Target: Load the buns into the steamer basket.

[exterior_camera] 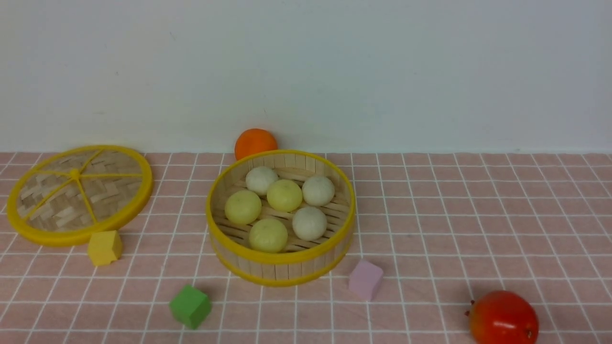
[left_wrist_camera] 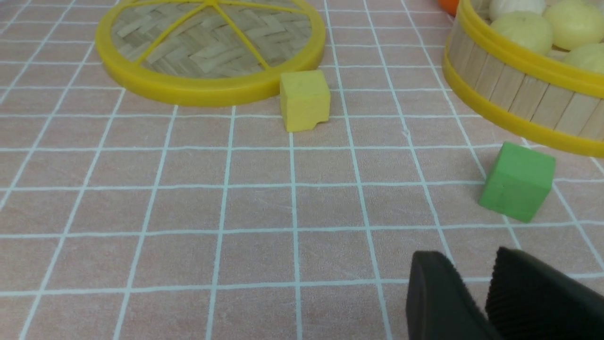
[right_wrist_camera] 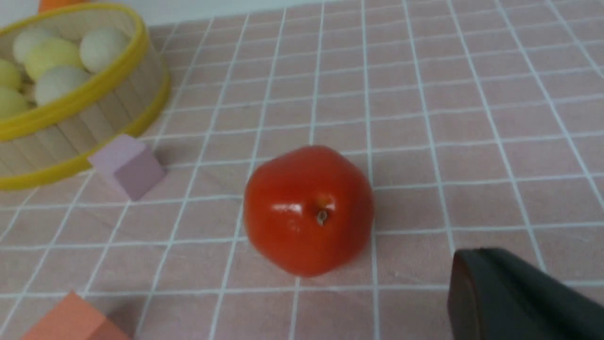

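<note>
1. Nearest you in the front view sit the glossy red fruit point(exterior_camera: 503, 317) and the green cube point(exterior_camera: 190, 306); the matte lilac cube point(exterior_camera: 365, 279) stands just in front of the steamer basket point(exterior_camera: 282, 265).
2. Your left hand point(left_wrist_camera: 476, 288) hovers low over the pink gridded tabletop point(exterior_camera: 454, 224) with its ribbed black fingers point(left_wrist_camera: 528, 288) partly open and nothing between them. Of your right hand point(right_wrist_camera: 509, 293) only the dark fingers show beside the red fruit, and they are closed.
3. Further back, the basket holds all six buns point(exterior_camera: 284, 195) — three pale yellow, three off-white, smooth and round, resting on the slatted floor inside the bamboo wall. Judged from this, the task looks complete.
4. Left of the basket lie the yellow cube point(exterior_camera: 104, 247) and, touching it, the flat woven lid point(exterior_camera: 79, 193) with its yellow rim and spokes. Farthest back, the orange fruit point(exterior_camera: 255, 142) sits behind the basket, against the wall.
5. Risks from here: a careless sweep of either arm could clip the basket's rim and tip it — the round buns would roll freely. Your right hand is close to the slick, rounded red fruit, which a nudge would probably send rolling. The light cubes near the basket would likely skid if brushed.
</note>
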`<state>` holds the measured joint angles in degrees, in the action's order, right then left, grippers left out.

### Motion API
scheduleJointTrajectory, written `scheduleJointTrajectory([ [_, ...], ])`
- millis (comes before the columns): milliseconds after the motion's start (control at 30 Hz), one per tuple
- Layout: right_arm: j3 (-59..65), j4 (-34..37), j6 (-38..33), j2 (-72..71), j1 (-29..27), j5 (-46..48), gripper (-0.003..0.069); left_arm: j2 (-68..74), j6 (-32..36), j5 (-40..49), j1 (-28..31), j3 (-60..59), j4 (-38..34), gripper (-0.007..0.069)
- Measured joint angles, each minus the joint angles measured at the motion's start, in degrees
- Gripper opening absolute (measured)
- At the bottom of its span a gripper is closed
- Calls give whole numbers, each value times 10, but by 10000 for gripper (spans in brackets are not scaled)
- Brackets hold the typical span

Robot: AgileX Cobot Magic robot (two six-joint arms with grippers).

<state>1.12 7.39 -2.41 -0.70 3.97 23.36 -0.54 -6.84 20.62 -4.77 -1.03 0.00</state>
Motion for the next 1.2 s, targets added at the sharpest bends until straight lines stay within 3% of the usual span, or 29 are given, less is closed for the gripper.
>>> scheduleJointTrajectory([
  [1200,0,13,-22,-1,-2,0,41,0,0,0,0,0,0,237],
])
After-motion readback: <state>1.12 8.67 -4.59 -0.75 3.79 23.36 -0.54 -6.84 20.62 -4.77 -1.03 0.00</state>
